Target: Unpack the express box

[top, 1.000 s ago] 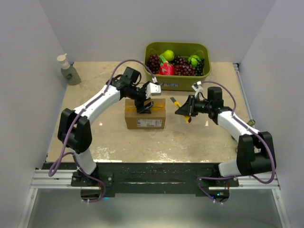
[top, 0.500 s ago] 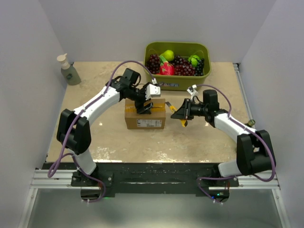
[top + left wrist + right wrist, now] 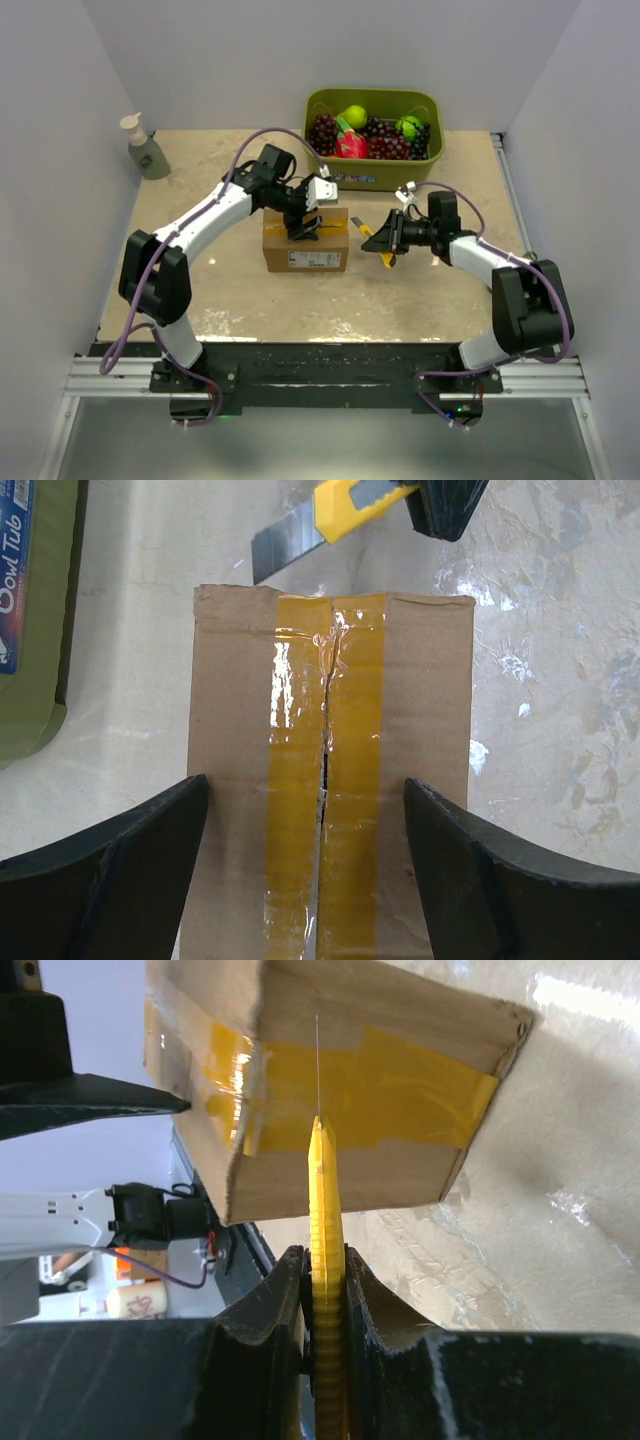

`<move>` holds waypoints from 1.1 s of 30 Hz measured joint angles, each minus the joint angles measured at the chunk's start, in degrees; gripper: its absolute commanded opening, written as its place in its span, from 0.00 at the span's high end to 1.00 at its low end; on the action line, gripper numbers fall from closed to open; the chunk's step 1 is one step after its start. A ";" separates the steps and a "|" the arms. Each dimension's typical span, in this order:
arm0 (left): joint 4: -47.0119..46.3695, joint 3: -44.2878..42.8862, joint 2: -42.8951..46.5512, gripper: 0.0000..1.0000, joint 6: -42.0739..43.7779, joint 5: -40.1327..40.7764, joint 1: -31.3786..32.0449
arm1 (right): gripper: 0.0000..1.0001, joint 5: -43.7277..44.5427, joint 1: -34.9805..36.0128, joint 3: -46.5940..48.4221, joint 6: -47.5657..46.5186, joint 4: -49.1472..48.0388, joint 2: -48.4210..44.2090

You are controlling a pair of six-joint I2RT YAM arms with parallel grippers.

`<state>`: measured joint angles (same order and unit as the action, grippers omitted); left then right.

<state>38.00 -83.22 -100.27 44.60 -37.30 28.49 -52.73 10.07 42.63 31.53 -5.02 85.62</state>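
The express box (image 3: 306, 243), brown cardboard with yellow tape along its top seam, lies mid-table; a white label is on its near side. My left gripper (image 3: 305, 222) is open just over the box top, a finger at each long edge (image 3: 306, 783). The tape (image 3: 350, 810) shows a dark slit along the seam. My right gripper (image 3: 385, 238) is shut on a yellow utility knife (image 3: 370, 236), just right of the box. In the right wrist view the knife (image 3: 325, 1260) points its thin blade at the taped end face of the box (image 3: 380, 1090). The blade (image 3: 285, 552) sits just beyond the box's far end.
A green bin (image 3: 375, 178) full of fruit stands behind the box, its wall showing at the left in the left wrist view (image 3: 30, 630). A soap bottle (image 3: 145, 148) stands at the back left. White walls close in both sides.
My right gripper has carried the knife left, closer to the box's right end. My left gripper has stayed over the box.
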 measured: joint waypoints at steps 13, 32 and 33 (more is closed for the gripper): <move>0.00 0.00 0.00 0.18 -0.02 0.00 0.00 | 1.00 -3.96 1.49 -0.20 4.15 -3.89 1.68; 0.04 -0.28 -0.31 0.18 -0.07 0.04 0.00 | 1.00 -8.66 0.31 -0.07 5.18 -6.67 3.26; 0.02 -0.35 -0.39 0.18 -0.24 0.13 -0.02 | 1.00 -9.38 0.31 0.57 4.81 -6.34 4.57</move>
<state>38.02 -83.57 -100.66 44.36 -37.17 28.47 -62.11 10.37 43.20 36.34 -11.35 90.19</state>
